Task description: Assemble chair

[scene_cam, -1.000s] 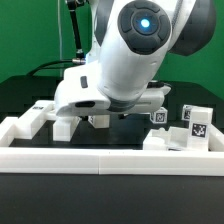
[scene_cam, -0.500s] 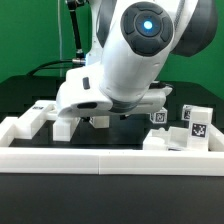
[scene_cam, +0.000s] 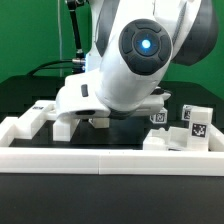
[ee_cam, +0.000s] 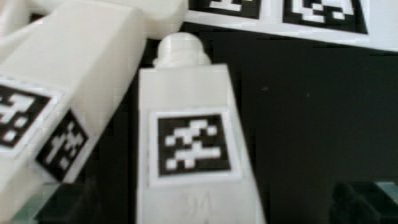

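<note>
arm (scene_cam: pixel 125 80) rolled, its blue light (scene_cam: pixel 146 45) lower than before, gripper (scene_cam: pixel 100 119) wide open, empty, over chair leg (ee_cam: pixel 192 130)

We see a white arm (scene_cam: pixel 120 85) with a blue light in a black disc at twelve o'clock — green backdrop (scene_cam: pixel 30 40) at ten, black table (scene_cam: pixel 15 95) at nine. At four o'clock, white chair blocks (scene_cam: pixel 196 125) carry black-and-white square tags; the wrist view's chair leg (ee_cam: pixel 187 140) — white too — bears the same pattern. The border wall (scene_cam: pixel 100 160) is white.
</note>
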